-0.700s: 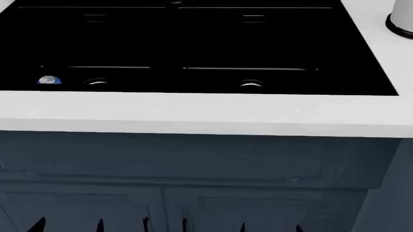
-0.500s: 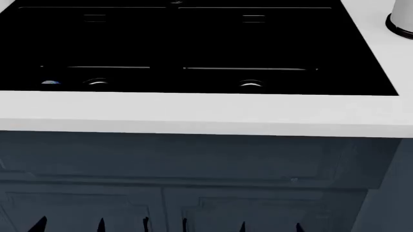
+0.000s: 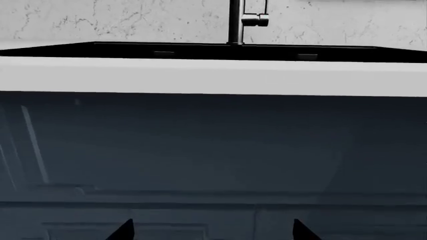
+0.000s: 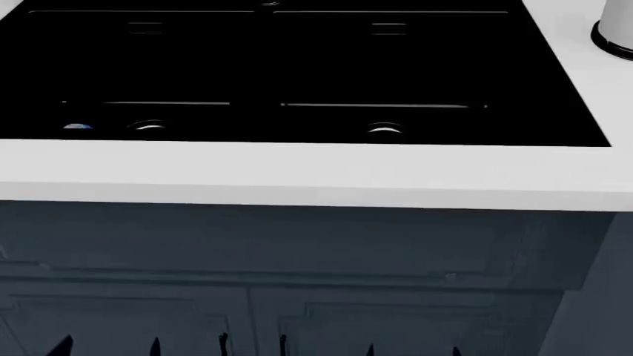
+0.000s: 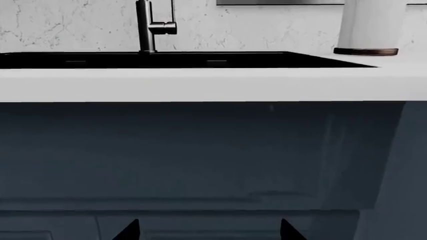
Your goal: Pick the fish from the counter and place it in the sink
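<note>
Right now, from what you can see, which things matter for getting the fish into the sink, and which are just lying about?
For the job:
- sink
- counter
- fish: not in view

Just lying about:
- blue object, mostly hidden, in the sink's left basin
- faucet
- white container on the counter
- cabinet doors

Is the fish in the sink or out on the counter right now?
Cannot tell. No fish shows on the counter or in the black sink; only a sliver of something blue shows in the sink's left basin.
</note>
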`<state>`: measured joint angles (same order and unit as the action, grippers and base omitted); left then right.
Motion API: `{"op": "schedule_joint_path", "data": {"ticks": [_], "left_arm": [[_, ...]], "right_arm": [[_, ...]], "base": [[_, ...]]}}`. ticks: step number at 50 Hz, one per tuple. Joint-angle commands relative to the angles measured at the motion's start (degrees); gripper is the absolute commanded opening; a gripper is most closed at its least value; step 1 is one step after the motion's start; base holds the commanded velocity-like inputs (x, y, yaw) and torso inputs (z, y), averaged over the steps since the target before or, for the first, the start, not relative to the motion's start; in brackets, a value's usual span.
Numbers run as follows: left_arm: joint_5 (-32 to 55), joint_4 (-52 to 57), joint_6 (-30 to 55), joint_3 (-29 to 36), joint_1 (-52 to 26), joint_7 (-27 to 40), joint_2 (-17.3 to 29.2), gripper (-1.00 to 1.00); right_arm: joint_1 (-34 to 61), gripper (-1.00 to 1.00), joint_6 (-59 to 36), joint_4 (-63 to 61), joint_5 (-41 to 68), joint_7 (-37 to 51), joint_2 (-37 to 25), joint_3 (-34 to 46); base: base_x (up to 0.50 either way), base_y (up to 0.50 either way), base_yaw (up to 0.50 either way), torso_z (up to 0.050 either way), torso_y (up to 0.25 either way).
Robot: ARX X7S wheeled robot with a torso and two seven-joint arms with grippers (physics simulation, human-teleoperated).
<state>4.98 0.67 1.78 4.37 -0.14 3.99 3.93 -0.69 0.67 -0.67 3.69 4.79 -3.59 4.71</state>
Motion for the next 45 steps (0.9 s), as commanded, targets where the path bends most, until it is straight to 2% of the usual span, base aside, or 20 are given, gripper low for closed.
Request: {"op": "schedule_joint_path", "data": {"ticks": [1,12,14,15,16,28,40,45], "left_arm": [[1.1,6.3,4.7,1.0,0.4,1.4,1.4,1.00],[1.1,12.7,9.7,1.6,-1.1,3.3,2.5,1.00],[0.4,14.9,12.7,1.4,-2.4,4.1,3.4,1.00],[2.3,18.2,19.3,-2.0,-6.1,5.2,4.6,1.00],[2.1,18.6,20.0,-1.9,-6.2,5.5,4.7,1.00],[3.8,20.8,24.5,-2.9,-9.0,5.6,6.3,1.00],[9.3,25.8,37.9,-5.8,-17.0,4.2,9.4,1.00],[12.3,28.0,46.4,-7.0,-21.2,3.8,10.8,1.00]], "right_arm": [[-0.6,1.00,-2.3,-4.4,1.2,1.4,-1.1,1.0],[0.1,1.00,-7.2,-12.3,1.6,2.4,-2.8,1.7],[0.3,1.00,-10.4,-16.6,2.1,2.5,-3.6,1.5],[2.1,1.00,-19.0,-25.2,2.1,6.7,-4.5,-3.3],[2.1,1.00,-19.7,-27.7,2.1,6.8,-4.6,-3.3],[3.6,1.00,-23.2,-29.8,3.7,7.4,-6.0,-4.4],[9.0,1.00,-37.0,-38.7,7.7,7.0,-9.9,-7.4],[12.5,1.00,-45.0,-41.3,11.7,5.7,-11.9,-9.8]], "base": [[0.00,0.00,0.00,0.000,0.000],[0.00,0.00,0.00,0.000,0.000],[0.00,0.00,0.00,0.000,0.000],[0.00,0.00,0.00,0.000,0.000],[0.00,0.00,0.00,0.000,0.000],[0.00,0.00,0.00,0.000,0.000],[0.00,0.00,0.00,0.000,0.000],[0.00,0.00,0.00,0.000,0.000]]}}
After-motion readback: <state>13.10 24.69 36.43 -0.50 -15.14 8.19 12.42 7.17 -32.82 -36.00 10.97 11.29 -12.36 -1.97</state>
